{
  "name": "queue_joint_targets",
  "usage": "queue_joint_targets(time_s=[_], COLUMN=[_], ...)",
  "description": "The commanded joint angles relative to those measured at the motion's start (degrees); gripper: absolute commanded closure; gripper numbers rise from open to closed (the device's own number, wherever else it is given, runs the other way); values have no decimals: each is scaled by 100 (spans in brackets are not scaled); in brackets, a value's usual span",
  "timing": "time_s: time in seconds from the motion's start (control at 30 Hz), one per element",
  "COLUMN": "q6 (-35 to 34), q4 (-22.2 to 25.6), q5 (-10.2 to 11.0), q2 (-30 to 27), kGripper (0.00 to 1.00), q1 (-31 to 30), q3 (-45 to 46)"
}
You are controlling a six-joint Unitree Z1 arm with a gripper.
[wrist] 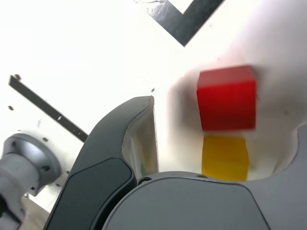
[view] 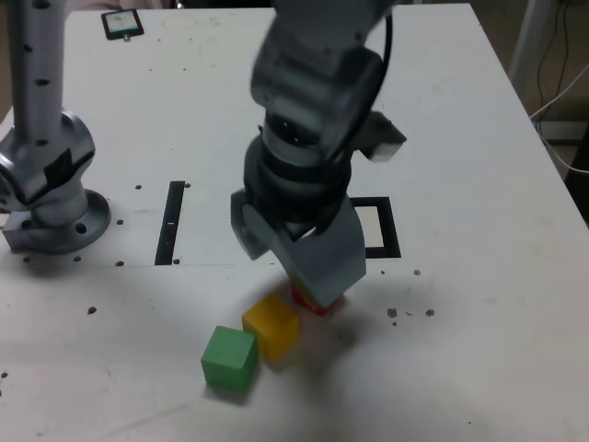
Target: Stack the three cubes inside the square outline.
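Note:
The red cube (wrist: 226,98) lies on the white table between my gripper's (wrist: 225,115) two spread jaws, with a clear gap to the dark finger (wrist: 139,134) beside it. In the exterior view my gripper (view: 296,260) hangs low over the red cube (view: 317,302), which is mostly hidden under it. The yellow cube (view: 271,324) sits just beside the red one, and the green cube (view: 228,357) touches the yellow one toward the front. The square outline (view: 385,249) lies behind the gripper, partly covered by the arm. Its corner (wrist: 184,21) shows in the wrist view, as does the yellow cube (wrist: 225,158).
A narrow black strip (view: 171,221) lies toward the exterior view's left. The arm's grey base (view: 46,184) stands at the left edge. A small dark device (view: 121,24) rests at the far back left. Small dark specks dot the table.

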Motion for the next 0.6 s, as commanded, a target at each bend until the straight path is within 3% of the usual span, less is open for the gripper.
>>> queue_joint_targets(time_s=[0.0, 0.17, 0.57], q6=[2, -15, -318], q4=[-170, -442, -791], q5=[-66, -124, 133], q2=[54, 110, 375], kGripper=[6, 10, 21], q1=[58, 95, 309], q3=[52, 113, 391])
